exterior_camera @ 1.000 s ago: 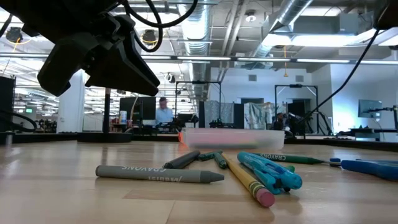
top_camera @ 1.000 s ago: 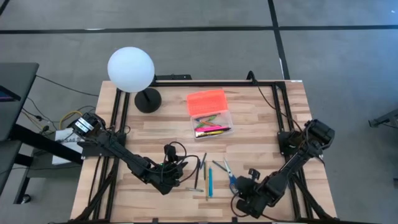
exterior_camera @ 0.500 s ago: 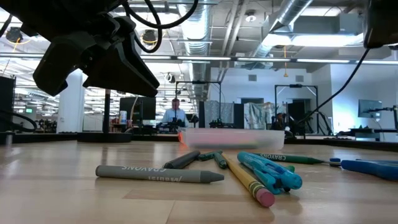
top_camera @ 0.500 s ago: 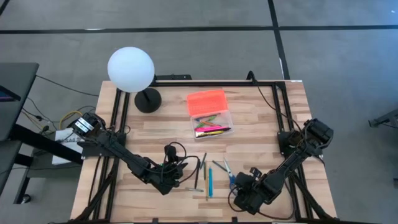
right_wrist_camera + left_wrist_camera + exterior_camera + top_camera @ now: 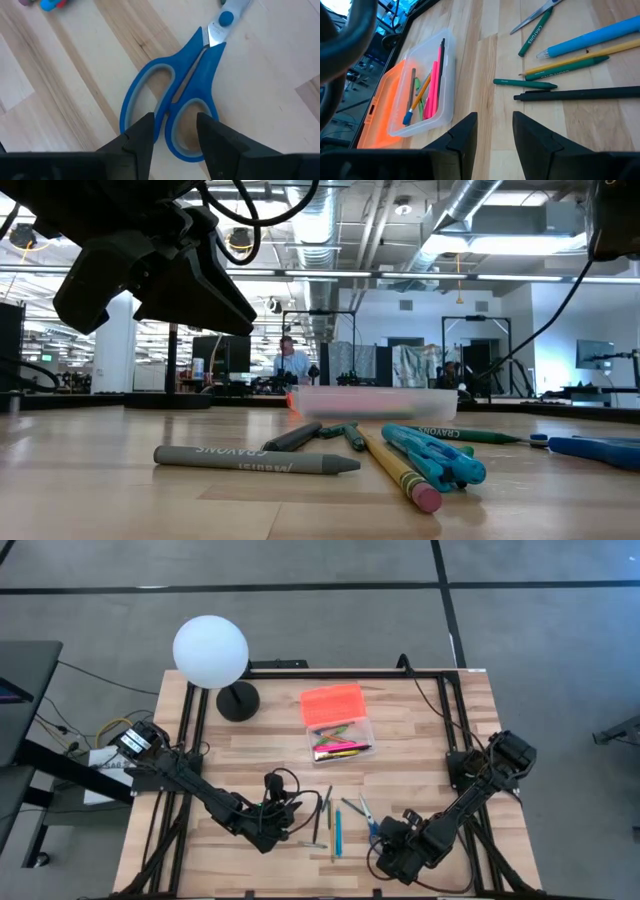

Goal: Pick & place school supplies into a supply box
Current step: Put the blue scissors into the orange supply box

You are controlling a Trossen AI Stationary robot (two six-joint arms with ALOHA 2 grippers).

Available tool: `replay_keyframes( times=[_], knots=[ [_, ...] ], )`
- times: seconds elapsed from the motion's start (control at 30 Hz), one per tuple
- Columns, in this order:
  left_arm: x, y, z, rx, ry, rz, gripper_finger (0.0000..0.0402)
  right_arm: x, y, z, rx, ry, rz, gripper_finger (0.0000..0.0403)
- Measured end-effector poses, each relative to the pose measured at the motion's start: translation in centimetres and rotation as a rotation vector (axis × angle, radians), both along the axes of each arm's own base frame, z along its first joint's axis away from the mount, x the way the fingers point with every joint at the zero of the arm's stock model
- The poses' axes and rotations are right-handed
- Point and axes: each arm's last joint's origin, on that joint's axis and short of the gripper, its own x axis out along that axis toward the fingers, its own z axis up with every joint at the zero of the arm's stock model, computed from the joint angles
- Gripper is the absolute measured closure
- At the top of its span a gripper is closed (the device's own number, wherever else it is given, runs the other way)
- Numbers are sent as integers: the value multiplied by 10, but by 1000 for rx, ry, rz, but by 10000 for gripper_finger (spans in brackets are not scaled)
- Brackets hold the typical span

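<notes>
scissors [image 5: 175, 100]: blue-handled, flat on the tabletop [image 5: 420, 765], lower centre-right of the high view, well below the supply box [image 5: 338, 723]. step in hand, as judged: approach for pickup, nothing held. right gripper [image 5: 174, 131]: low over the handle loops, jaws apart, straddling them. next move calls for a descent and a closing on the handle. left gripper [image 5: 494, 131]: lower centre-left, hovering near the loose pens [image 5: 331, 825], jaws apart, empty. box open, orange lid [image 5: 331, 701] alongside, several supplies inside.
</notes>
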Motion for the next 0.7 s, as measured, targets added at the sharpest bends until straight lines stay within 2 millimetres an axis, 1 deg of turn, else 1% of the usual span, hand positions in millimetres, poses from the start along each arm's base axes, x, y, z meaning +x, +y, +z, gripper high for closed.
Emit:
replay_keyframes(
  times=[0.7],
  knots=[
    [0, 0, 0, -8, -2, 2, 284, 2, 2, -2, 13, -19, 42, 270]
  ],
)
